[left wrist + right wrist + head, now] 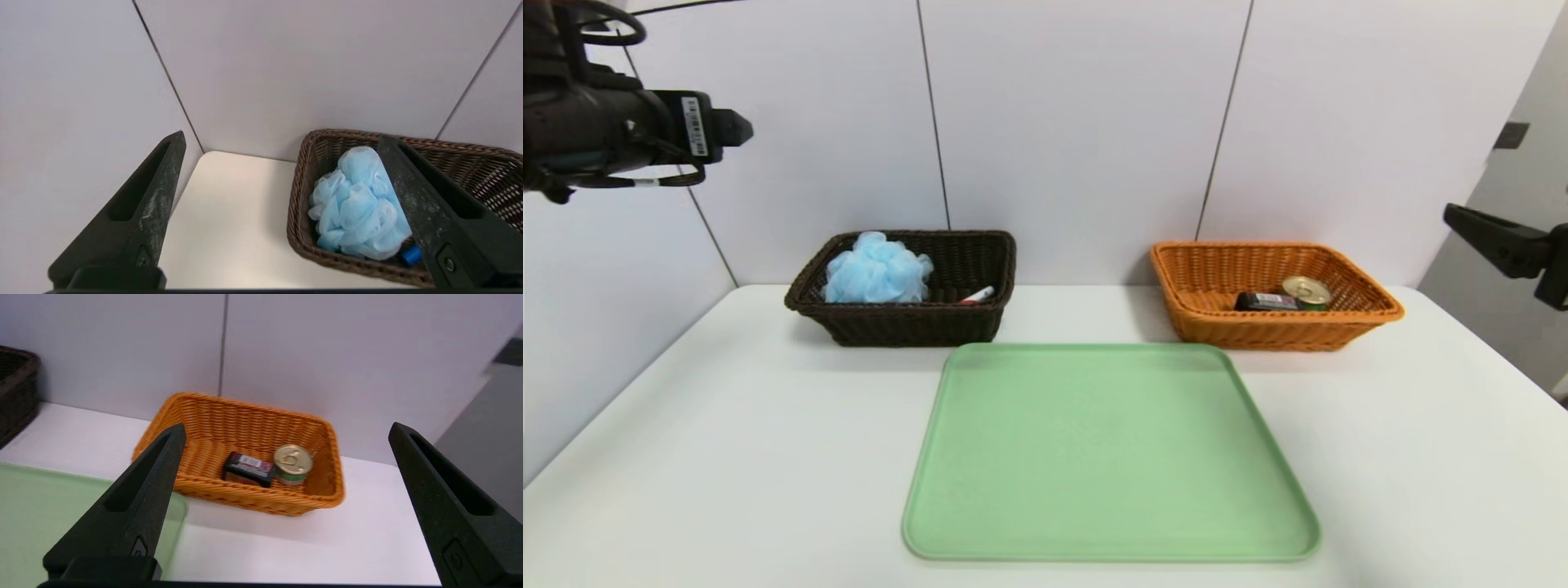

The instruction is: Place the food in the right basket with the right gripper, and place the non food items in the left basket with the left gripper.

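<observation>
The tin can (293, 463) is standing upright in the orange wicker basket (1282, 331), its pull-ring lid facing up. Just beside it, the black boxy container (248, 469) is lying with its long axis running roughly along the basket's length. In the dark brown wicker basket (915, 327), the light-blue bath pouf (878, 269) is resting near 1 end; the marker (978, 295) is slanting, its blue cap (412, 255) near the pouf. The right gripper (287, 424) is hovering at the far right, 2 jaws standing wide apart, holding nothing. The left gripper (281, 134) is hanging high at left, its 2 jaws wide apart, gripping nothing. The green tray (1107, 449) is lying between and nearer than the baskets.
</observation>
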You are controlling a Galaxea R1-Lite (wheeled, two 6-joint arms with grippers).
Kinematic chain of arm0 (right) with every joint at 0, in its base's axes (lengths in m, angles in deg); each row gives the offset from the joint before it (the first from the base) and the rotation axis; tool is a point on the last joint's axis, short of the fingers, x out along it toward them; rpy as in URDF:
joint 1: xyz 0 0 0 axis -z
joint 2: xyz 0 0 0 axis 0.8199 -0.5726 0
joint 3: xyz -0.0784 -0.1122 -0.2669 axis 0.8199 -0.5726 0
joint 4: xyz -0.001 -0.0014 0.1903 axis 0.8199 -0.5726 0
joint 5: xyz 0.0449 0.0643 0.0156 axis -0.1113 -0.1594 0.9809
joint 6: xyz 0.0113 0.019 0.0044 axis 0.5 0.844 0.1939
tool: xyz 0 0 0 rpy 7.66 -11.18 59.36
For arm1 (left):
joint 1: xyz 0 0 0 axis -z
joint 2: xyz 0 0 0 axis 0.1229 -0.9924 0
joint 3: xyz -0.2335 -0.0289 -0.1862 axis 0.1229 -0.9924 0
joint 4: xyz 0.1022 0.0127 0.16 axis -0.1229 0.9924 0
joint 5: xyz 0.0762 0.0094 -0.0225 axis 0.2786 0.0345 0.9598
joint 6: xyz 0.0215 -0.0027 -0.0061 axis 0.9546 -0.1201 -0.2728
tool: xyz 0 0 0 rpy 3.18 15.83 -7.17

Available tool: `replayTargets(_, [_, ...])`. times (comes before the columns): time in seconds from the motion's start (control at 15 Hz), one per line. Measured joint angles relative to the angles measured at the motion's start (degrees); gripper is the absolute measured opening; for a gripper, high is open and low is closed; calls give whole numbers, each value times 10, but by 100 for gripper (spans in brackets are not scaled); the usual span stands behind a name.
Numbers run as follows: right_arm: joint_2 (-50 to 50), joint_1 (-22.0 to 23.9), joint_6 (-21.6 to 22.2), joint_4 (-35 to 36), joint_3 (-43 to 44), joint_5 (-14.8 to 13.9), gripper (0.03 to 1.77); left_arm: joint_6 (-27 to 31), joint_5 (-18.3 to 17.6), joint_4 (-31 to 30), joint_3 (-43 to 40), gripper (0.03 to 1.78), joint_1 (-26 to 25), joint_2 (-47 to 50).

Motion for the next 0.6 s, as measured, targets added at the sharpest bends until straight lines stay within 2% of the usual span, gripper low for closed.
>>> replayTargets(0.4, [108, 65, -9, -13, -43, 23, 171, -16, -2, -51, -173, 168, -5, 171])
replayTargets(0.6, [186, 81, 14, -26, -93, 43, 171, -19, -5, -53, -251, 169, -13, 263])
